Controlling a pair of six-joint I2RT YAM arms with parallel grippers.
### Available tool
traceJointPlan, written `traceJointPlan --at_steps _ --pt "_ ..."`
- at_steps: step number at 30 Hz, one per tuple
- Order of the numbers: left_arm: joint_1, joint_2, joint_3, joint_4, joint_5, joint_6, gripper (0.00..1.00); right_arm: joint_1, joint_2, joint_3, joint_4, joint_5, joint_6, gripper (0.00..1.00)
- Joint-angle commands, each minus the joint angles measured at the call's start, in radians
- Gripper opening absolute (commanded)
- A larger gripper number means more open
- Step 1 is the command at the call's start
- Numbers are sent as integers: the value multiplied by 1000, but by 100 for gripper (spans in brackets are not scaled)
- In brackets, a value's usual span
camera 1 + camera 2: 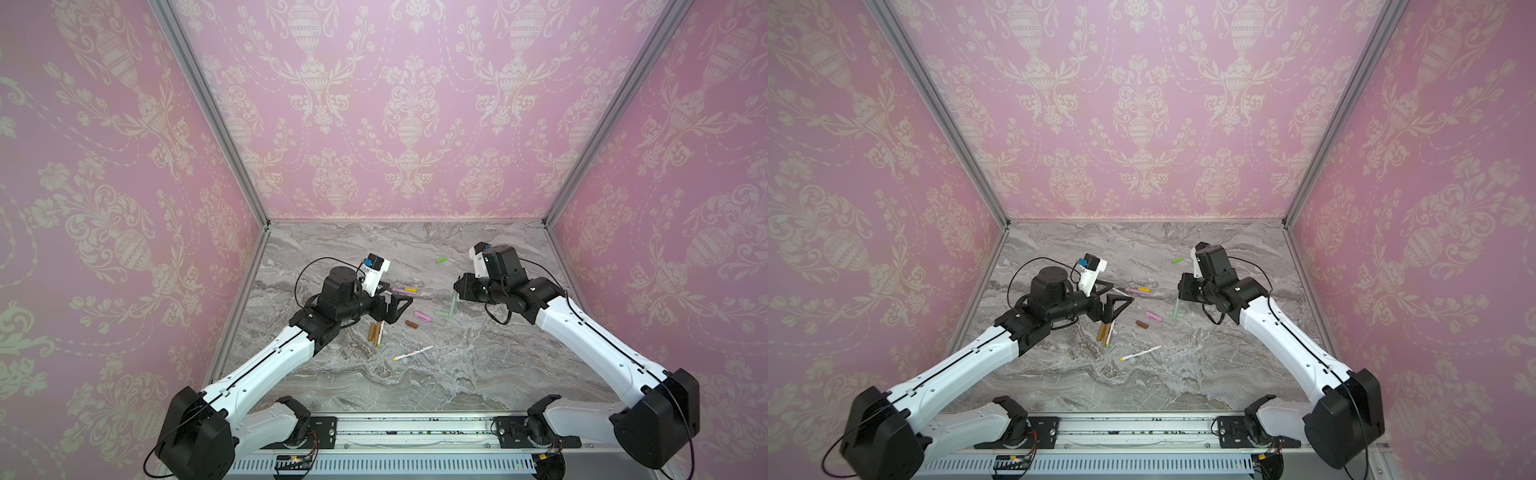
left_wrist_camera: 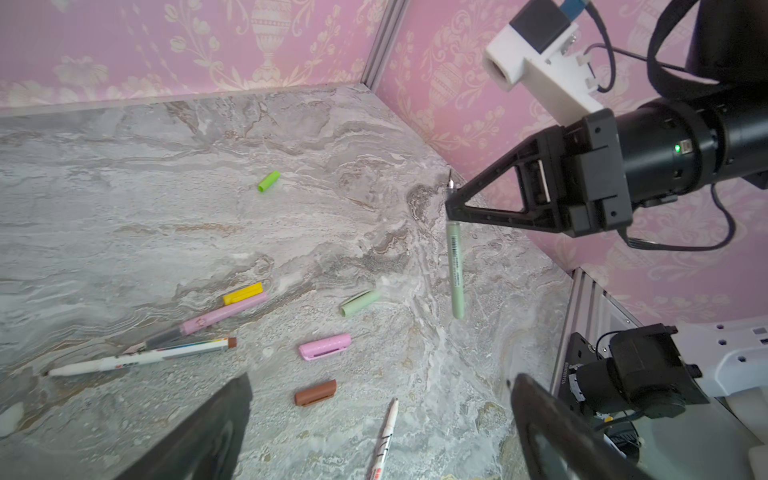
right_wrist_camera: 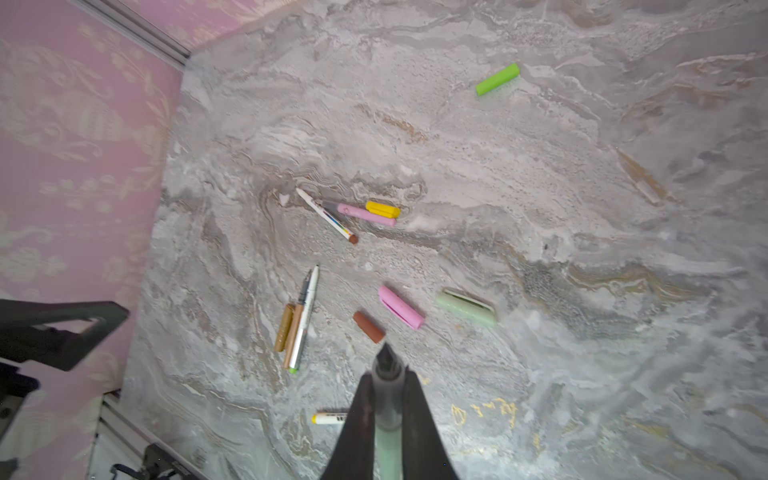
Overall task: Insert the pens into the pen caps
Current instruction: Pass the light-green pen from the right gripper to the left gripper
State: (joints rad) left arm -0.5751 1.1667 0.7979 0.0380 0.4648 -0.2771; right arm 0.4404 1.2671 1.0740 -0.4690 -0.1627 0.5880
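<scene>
My right gripper (image 2: 453,203) (image 3: 386,386) is shut on the sage green pen (image 2: 456,266) (image 1: 453,305), held off the table with its dark tip past the fingertips. My left gripper (image 1: 395,305) (image 2: 380,432) stands open and empty above the table. On the marble lie the pale sage cap (image 2: 360,302), pink cap (image 2: 325,346), brown cap (image 2: 316,392), yellow cap (image 2: 243,293), bright green cap (image 2: 269,181) and tan cap (image 3: 284,328). Loose pens: a pink one (image 2: 224,313), a white brown-ended one (image 2: 141,357), a white yellow-ended one (image 1: 413,353), and a tan one (image 3: 296,332) beside a white green-ended one (image 3: 305,320).
Pink patterned walls with aluminium corner posts (image 1: 216,124) close the marble table (image 1: 478,374) on three sides. The arms' bases sit on a rail (image 1: 415,432) along the front edge. The bright green cap lies apart from the rest, toward the back.
</scene>
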Motion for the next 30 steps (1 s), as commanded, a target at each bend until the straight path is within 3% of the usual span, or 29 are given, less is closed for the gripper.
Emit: traceJointPlan --at_steps 1,12,19,30 --pt "-41 48 42 63 32 -29 99 -4 -15 -16 138 -121 108 0" --pt "-95 227 133 171 2 -48 95 -2 -25 -20 240 -227 159 0" --pt "-101 298 182 179 17 -59 79 -2 -49 -53 288 -239 173 0" --pt "-109 326 206 155 23 -63 33 -4 -44 -61 325 -242 172 0"
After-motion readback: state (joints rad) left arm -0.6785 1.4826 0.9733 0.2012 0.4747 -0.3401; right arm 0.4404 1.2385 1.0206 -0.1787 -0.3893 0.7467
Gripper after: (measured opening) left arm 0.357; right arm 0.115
